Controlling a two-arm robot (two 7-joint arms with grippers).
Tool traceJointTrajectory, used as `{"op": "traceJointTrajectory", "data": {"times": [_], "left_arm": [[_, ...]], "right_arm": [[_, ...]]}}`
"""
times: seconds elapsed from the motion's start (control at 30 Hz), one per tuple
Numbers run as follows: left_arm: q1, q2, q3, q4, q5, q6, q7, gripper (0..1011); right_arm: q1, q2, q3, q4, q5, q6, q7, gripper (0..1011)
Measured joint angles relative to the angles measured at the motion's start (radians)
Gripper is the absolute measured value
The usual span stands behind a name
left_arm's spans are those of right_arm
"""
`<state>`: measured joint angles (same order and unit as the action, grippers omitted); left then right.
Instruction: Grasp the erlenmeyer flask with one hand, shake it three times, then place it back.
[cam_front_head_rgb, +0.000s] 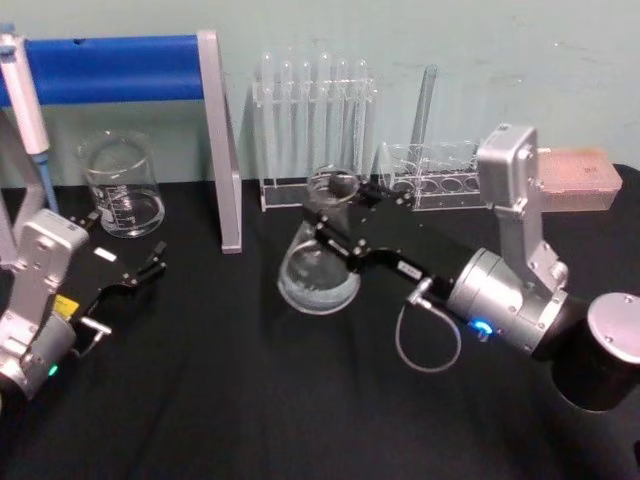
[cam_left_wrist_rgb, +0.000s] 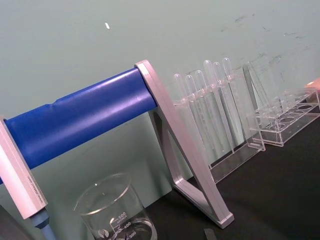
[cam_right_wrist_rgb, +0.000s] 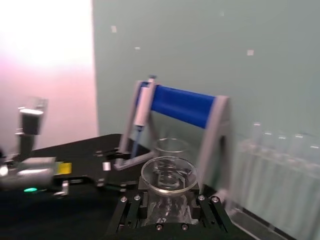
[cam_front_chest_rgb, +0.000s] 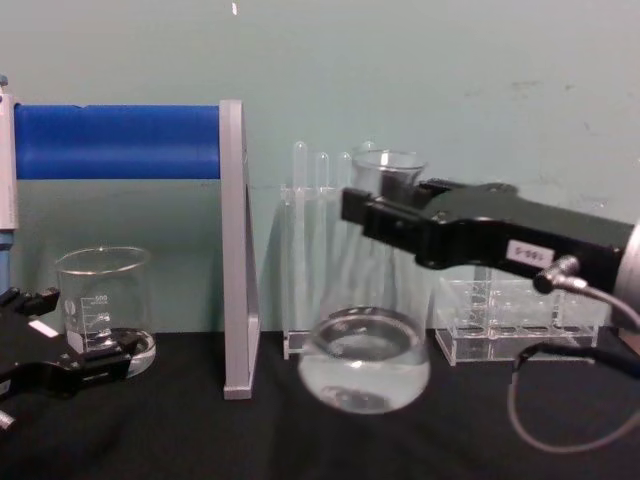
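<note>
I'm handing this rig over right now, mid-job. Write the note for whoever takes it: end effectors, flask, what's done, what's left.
Right end effector: shut on the neck of the erlenmeyer flask, in front of the test tube rack.
Left end effector: parked low at the left near the beaker, holding nothing.
Done: flask grasped. Cannot tell whether its base clears the table, nor how many shakes are made.
Left: complete three shakes, set the flask down upright, release.

Clear erlenmeyer flask (cam_front_chest_rgb: 365, 360), black right gripper (cam_front_head_rgb: 335, 205) (white label (cam_front_chest_rgb: 527, 252)), blue bar (cam_front_head_rgb: 110, 68) w/ grey legs (cam_front_head_rgb: 222, 140), black table (cam_front_head_rgb: 250, 400).
</note>
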<state>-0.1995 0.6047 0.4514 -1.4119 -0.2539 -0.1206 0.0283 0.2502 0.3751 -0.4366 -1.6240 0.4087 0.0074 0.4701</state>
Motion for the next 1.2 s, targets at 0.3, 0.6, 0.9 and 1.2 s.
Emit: {"op": "traceJointTrajectory", "data": {"times": [0.3, 0.6, 0.9, 1.2], "left_arm": [[0.0, 0.0, 0.0, 0.0, 0.0, 0.0, 0.0, 1001], [0.0, 0.0, 0.0, 0.0, 0.0, 0.0, 0.0, 1001], [0.0, 0.0, 0.0, 0.0, 0.0, 0.0, 0.0, 1001], [0.0, 0.0, 0.0, 0.0, 0.0, 0.0, 0.0, 1001]], "right_arm": [[0.024, 0.012, -0.056, 0.006, 0.022, -0.001, 0.061, 449], [0.03, 0.022, -0.067, 0.01, 0.032, -0.008, 0.052, 449], [-0.001, 0.032, -0.022, 0.0, 0.013, -0.025, -0.027, 449], [-0.077, 0.041, 0.089, -0.038, -0.027, -0.026, -0.167, 449]]}}
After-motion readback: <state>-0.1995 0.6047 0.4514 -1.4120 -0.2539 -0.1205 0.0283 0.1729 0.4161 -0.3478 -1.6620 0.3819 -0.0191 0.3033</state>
